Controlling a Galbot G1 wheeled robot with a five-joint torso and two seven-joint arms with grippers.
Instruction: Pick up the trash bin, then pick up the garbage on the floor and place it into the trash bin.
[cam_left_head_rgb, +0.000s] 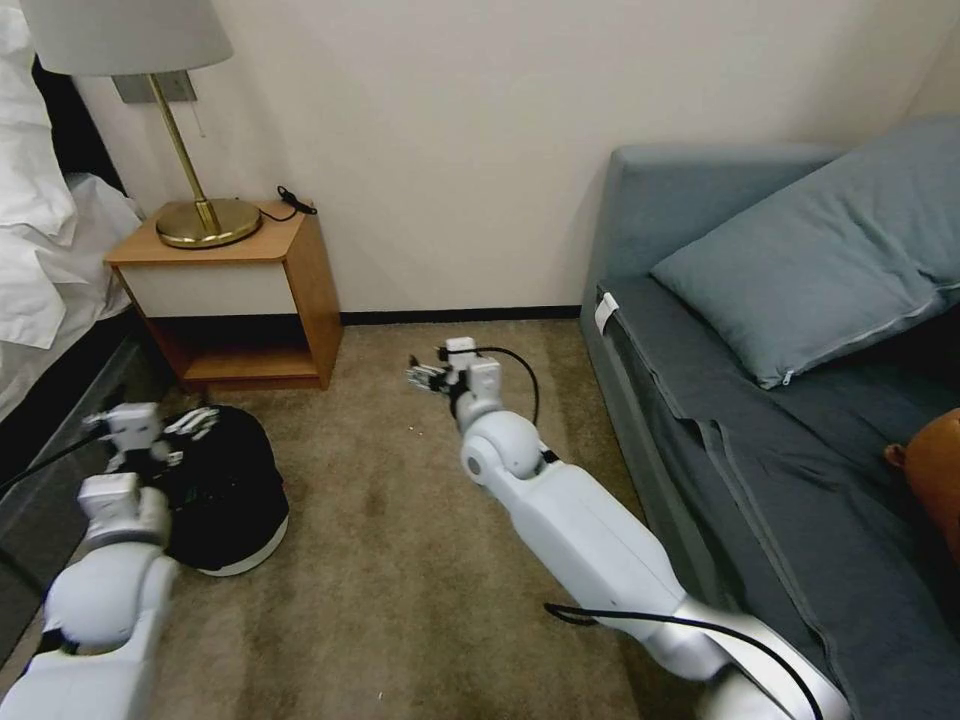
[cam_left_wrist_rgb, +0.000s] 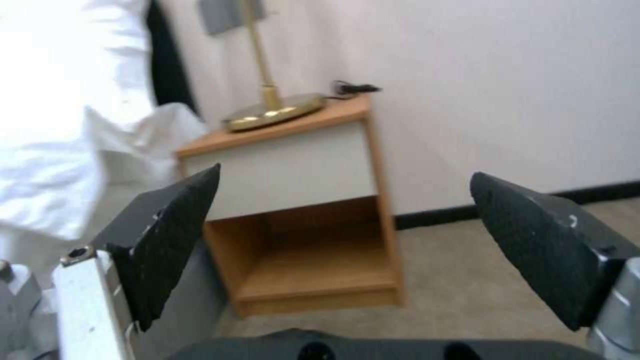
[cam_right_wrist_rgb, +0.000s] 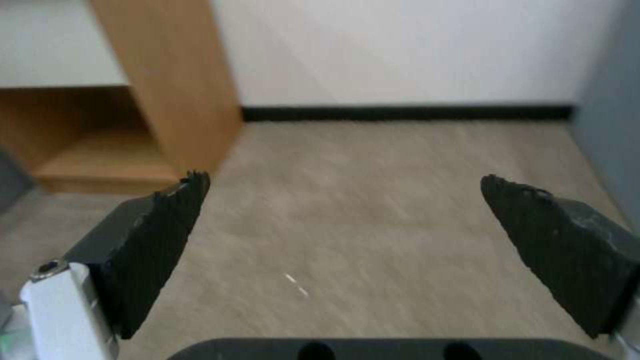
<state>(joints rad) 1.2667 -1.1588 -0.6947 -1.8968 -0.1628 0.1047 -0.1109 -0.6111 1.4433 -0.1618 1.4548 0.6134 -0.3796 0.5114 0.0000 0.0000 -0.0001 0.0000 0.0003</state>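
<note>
The trash bin (cam_left_head_rgb: 228, 490), round and black with a glossy black bag and a white base, stands on the carpet at the left. My left gripper (cam_left_head_rgb: 195, 422) hovers over its far rim, touching nothing. In the left wrist view this left gripper (cam_left_wrist_rgb: 343, 235) is open, with only the nightstand seen between its fingers (cam_left_wrist_rgb: 167, 240). My right gripper (cam_left_head_rgb: 422, 375) hangs above the carpet mid-room. The right wrist view shows the right gripper (cam_right_wrist_rgb: 340, 235) open with nothing held. The garbage is a small white scrap on the carpet below the right gripper.
A wooden nightstand (cam_left_head_rgb: 250, 290) carrying a brass lamp (cam_left_head_rgb: 205, 222) stands against the wall behind the bin. The bed (cam_left_head_rgb: 40, 250) runs along the left. A blue-grey sofa (cam_left_head_rgb: 700, 420) with a pillow (cam_left_head_rgb: 830, 260) and a brown plush toy (cam_left_head_rgb: 935, 470) lines the right.
</note>
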